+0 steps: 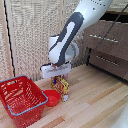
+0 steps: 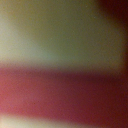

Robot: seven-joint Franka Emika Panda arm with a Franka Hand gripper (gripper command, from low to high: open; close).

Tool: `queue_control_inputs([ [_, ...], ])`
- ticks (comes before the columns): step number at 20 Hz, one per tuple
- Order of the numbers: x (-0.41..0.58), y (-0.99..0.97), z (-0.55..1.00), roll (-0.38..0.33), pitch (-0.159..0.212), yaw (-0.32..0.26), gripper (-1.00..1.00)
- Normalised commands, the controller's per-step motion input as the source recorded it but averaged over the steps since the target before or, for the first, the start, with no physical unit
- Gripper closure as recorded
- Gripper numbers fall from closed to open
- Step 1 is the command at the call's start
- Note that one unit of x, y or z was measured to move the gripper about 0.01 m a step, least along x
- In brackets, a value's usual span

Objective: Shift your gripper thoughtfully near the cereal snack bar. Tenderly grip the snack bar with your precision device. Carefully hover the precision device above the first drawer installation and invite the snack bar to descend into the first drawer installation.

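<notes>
The cereal snack bar (image 1: 62, 88), a yellow-orange and red packet, stands on end on the wooden table, right under my gripper (image 1: 60, 76). The white hand sits on its top end and the jaws look shut on it, though the fingertips are hidden. The packet's lower end is at or just above the table, next to a red bowl (image 1: 51, 97). The wrist view is all blur, with a yellow-green band (image 2: 55, 35) over a red band (image 2: 60, 92), seen very close. The first drawer installation (image 1: 106, 36), with its silver bar handle, is at the exterior view's upper right, and looks open.
A red wire basket (image 1: 21, 98) stands at the exterior view's lower left, beside the bowl. A like drawer (image 1: 109, 61) sits below the top one. A pale slatted wall (image 1: 35, 35) stands behind the table.
</notes>
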Motion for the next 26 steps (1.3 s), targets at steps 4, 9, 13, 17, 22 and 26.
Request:
queue_control_inputs([
  [4,0.219,0.0,0.51,-0.018,0.131,0.031,1.0],
  [9,0.298,-0.04,0.78,-0.026,0.115,0.035,1.0],
  [13,0.364,-0.1,0.88,-0.047,0.051,0.018,1.0],
  [17,0.418,-0.1,0.9,-0.052,0.004,0.016,1.0],
  [22,0.433,-0.08,0.98,-0.071,0.011,0.002,1.0],
  [26,0.428,-0.08,0.98,-0.074,0.033,0.0,1.0],
])
